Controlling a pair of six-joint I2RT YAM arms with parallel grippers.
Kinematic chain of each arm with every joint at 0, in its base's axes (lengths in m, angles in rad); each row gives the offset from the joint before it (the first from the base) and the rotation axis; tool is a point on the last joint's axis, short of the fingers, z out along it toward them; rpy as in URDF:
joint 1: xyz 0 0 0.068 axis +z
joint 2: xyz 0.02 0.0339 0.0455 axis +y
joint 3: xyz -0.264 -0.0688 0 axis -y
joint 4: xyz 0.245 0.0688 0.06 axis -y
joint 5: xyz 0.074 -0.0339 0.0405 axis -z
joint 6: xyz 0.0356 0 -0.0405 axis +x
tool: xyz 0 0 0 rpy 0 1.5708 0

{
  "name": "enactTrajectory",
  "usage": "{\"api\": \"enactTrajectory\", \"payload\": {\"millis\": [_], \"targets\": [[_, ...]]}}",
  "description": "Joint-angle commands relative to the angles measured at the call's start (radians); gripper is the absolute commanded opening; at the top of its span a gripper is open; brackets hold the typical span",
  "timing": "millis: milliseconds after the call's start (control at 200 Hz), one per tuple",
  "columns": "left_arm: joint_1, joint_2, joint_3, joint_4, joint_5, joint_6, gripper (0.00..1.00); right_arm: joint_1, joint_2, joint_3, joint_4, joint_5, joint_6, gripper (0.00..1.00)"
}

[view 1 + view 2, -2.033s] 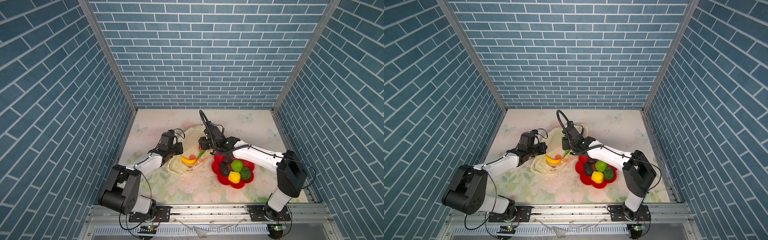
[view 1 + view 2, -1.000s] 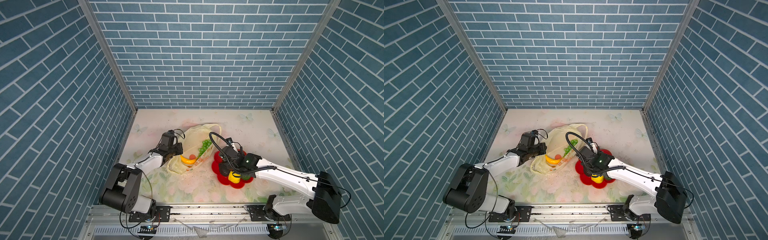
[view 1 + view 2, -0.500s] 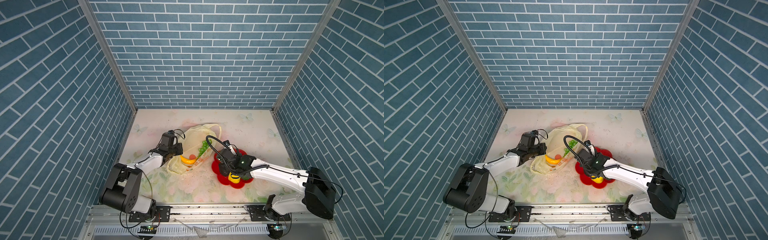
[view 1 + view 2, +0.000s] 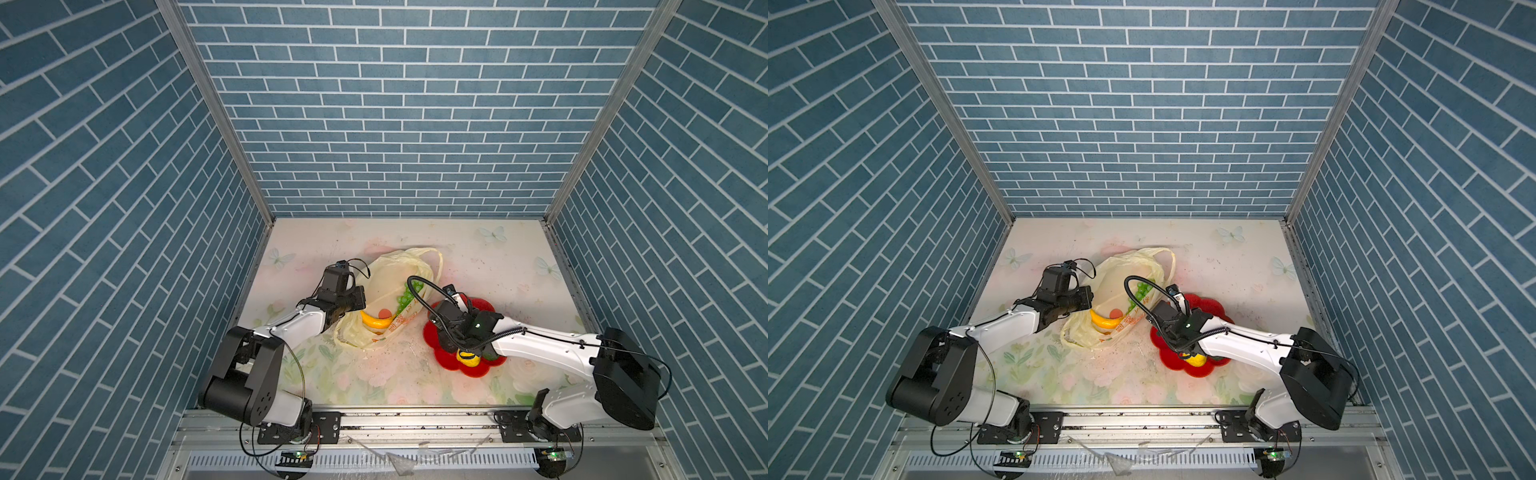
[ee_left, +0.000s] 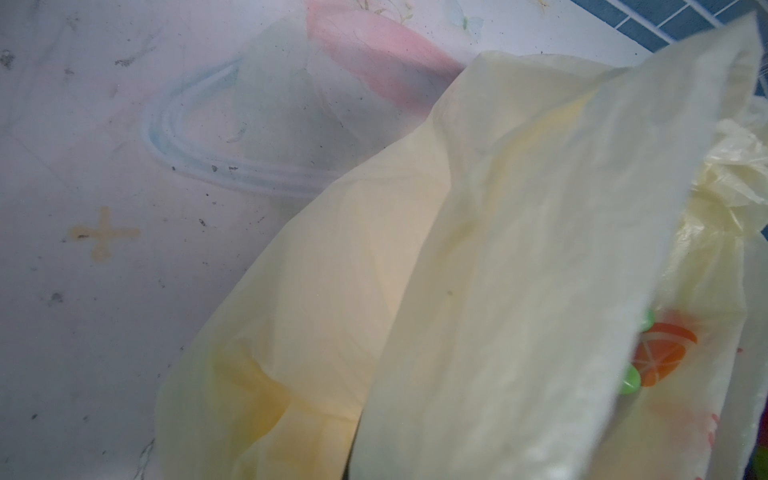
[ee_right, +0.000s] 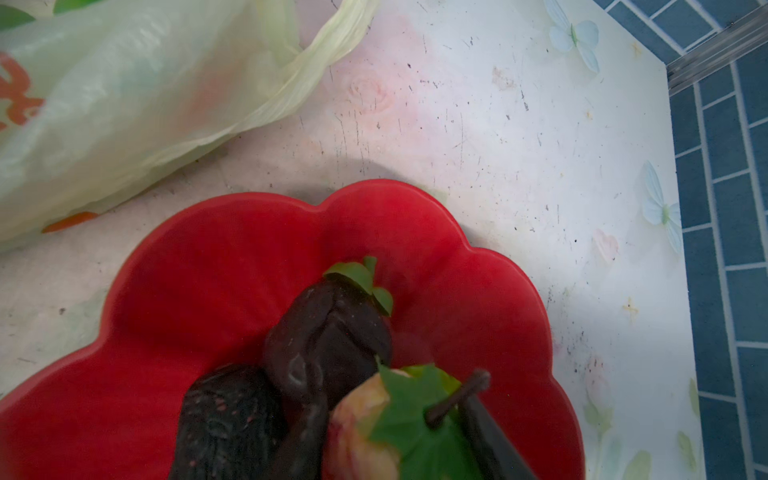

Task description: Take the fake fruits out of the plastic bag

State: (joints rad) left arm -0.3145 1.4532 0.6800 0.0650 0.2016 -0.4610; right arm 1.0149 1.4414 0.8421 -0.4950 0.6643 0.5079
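Hanging over the red plate (image 4: 440, 355), at about 4 o'clock from the middle of the table (image 4: 478, 257), the right gripper (image 4: 455, 343) grasps a pale leafed fruit (image 6: 357, 432). Its green leaf and brown stem show in the right wrist view. On the plate two dark brown pieces (image 6: 328, 336) lie touching each other, and a yellow knobbly ball (image 4: 467, 358) sits near its 6 o'clock rim. Just beside the plate, at its 9 o'clock, lies the plastic bag (image 4: 395, 270), with a banana (image 4: 376, 322) and green grapes (image 4: 405, 297) showing inside. At the bag's 9 o'clock edge the left gripper (image 4: 358, 303) is clenched on the film, which rises close before the left wrist camera. A loop handle (image 6: 328, 50) trails toward 1 o'clock.
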Motion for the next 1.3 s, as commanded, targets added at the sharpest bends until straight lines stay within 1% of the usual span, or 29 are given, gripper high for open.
{"api": "enactTrajectory", "payload": {"millis": [0, 295, 485, 655, 810, 1110, 1210, 1250, 1295], "targets": [[-0.001, 0.012, 0.01, -0.01, -0.013, 0.012, 0.0, 0.011, 0.02, -0.021, 0.001, 0.022, -0.003, 0.49], [-0.001, 0.012, 0.012, -0.009, -0.013, 0.013, 0.0, 0.019, 0.032, -0.024, 0.003, 0.017, 0.012, 0.57], [-0.001, 0.008, 0.01, -0.01, -0.015, 0.015, 0.0, 0.02, 0.026, -0.026, 0.002, 0.014, 0.024, 0.64], [0.0, 0.007, 0.009, -0.011, -0.018, 0.017, 0.0, 0.021, 0.011, -0.026, -0.005, 0.01, 0.026, 0.65], [0.0, 0.008, 0.01, -0.01, -0.018, 0.016, 0.0, 0.02, -0.014, -0.027, -0.014, 0.018, 0.03, 0.71], [0.0, 0.006, 0.01, -0.01, -0.015, 0.017, 0.0, 0.019, -0.045, 0.031, -0.042, 0.021, 0.019, 0.72], [0.001, 0.0, 0.009, -0.01, -0.016, 0.018, 0.0, 0.013, -0.05, 0.096, -0.045, -0.004, -0.004, 0.72], [0.0, -0.003, 0.008, -0.01, -0.016, 0.016, 0.0, 0.002, -0.046, 0.123, -0.035, -0.045, -0.017, 0.72], [0.0, -0.007, 0.005, -0.01, -0.019, 0.017, 0.0, -0.02, -0.033, 0.157, -0.018, -0.123, -0.032, 0.72]]}}
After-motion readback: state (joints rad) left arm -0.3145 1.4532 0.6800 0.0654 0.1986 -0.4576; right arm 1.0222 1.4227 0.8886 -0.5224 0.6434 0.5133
